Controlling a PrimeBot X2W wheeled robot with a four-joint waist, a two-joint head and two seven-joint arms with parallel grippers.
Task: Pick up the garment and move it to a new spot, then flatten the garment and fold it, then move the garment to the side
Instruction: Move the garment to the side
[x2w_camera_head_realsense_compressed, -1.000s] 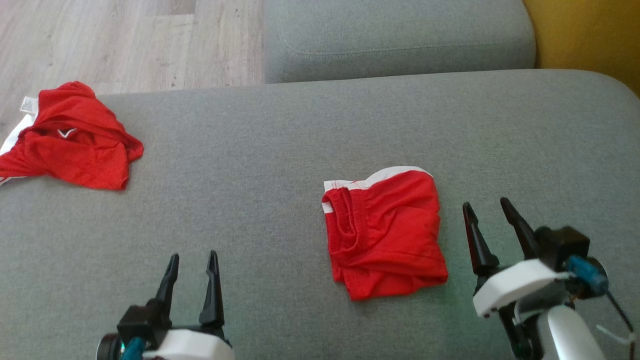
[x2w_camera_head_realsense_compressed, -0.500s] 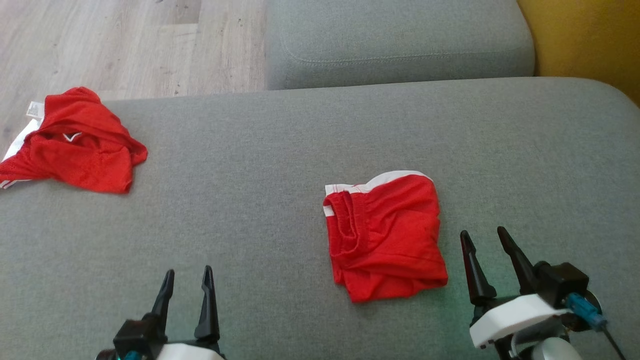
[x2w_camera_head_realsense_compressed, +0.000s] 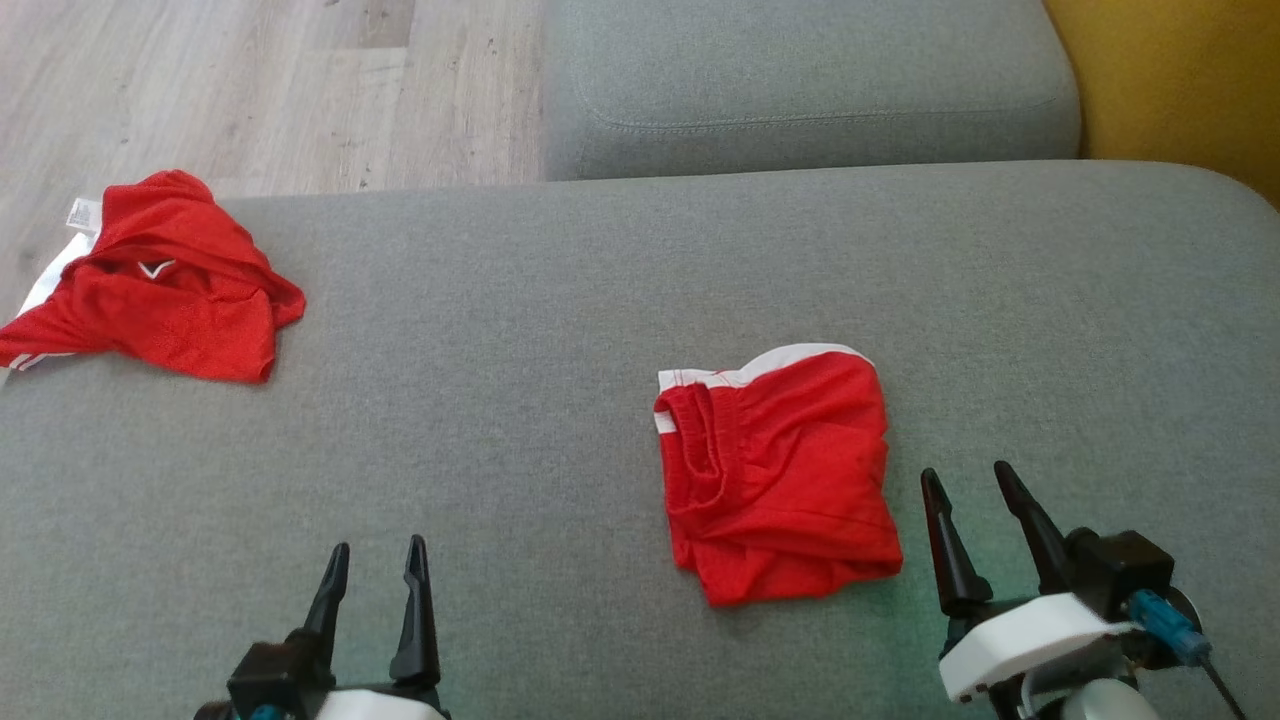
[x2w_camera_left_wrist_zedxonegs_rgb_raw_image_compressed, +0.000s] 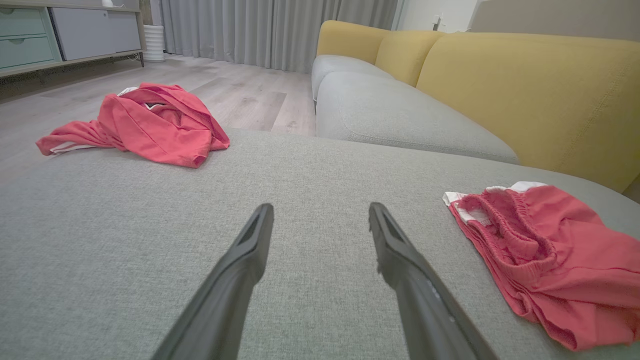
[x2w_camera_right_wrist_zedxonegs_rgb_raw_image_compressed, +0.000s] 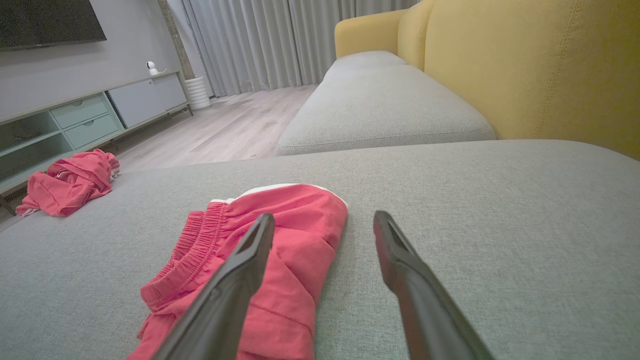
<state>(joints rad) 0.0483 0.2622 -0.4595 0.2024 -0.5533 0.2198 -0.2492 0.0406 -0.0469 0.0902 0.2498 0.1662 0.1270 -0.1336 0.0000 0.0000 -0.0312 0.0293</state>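
A folded red garment (x2w_camera_head_realsense_compressed: 780, 470) with white trim lies flat on the grey sofa seat (x2w_camera_head_realsense_compressed: 560, 300), right of centre. It also lies to the right in the left wrist view (x2w_camera_left_wrist_zedxonegs_rgb_raw_image_compressed: 545, 250) and just behind the left finger in the right wrist view (x2w_camera_right_wrist_zedxonegs_rgb_raw_image_compressed: 310, 235). A second red garment (x2w_camera_head_realsense_compressed: 170, 290) lies crumpled at the seat's far left edge (x2w_camera_left_wrist_zedxonegs_rgb_raw_image_compressed: 150, 125) (x2w_camera_right_wrist_zedxonegs_rgb_raw_image_compressed: 70, 182). My right gripper (x2w_camera_head_realsense_compressed: 966, 470) (x2w_camera_right_wrist_zedxonegs_rgb_raw_image_compressed: 322, 216) is open, just right of the folded garment and not touching it. My left gripper (x2w_camera_head_realsense_compressed: 378, 545) (x2w_camera_left_wrist_zedxonegs_rgb_raw_image_compressed: 320, 207) is open above bare cushion, well left of it.
Another grey cushion (x2w_camera_head_realsense_compressed: 800, 90) sits beyond the seat, with the yellow backrest (x2w_camera_head_realsense_compressed: 1180, 80) along the right. Wooden floor (x2w_camera_head_realsense_compressed: 250, 90) lies past the seat's far left edge. A low cabinet (x2w_camera_right_wrist_zedxonegs_rgb_raw_image_compressed: 75, 120) stands across the room.
Both grippers have drawn back toward the near edge, the right one more. The head camera has shifted slightly. Neither garment has moved.
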